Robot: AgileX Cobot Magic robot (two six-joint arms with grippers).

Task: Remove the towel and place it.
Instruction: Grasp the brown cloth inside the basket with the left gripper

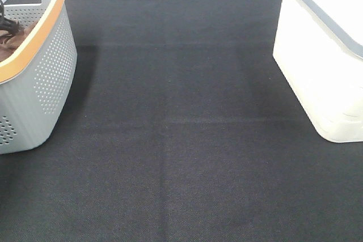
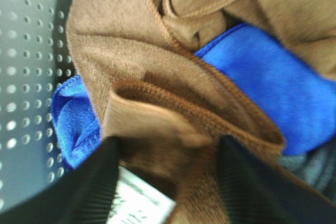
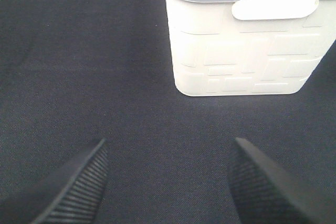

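Black mat (image 1: 181, 157) fills the work area. White bin (image 1: 320, 66) far R, grey perforated basket (image 1: 48, 77) far L, well apart. Towel (image 2: 157, 72) sits in the basket, bunched over a blue cloth (image 2: 273, 85). My L claw (image 2: 168, 156): jaws apart, straddling a towel fold, white tag (image 2: 142, 200) just beside one finger. R claw (image 3: 169, 150): jaws apart, over bare mat near bin.

Towel (image 2: 136, 56): fuzzy terry cloth. Blue cloth (image 2: 273, 87): soft, matt. Basket (image 1: 51, 77): matt perforated plastic. Bin (image 1: 312, 55): smooth white plastic. Desk (image 1: 181, 151): matt black woven fabric.
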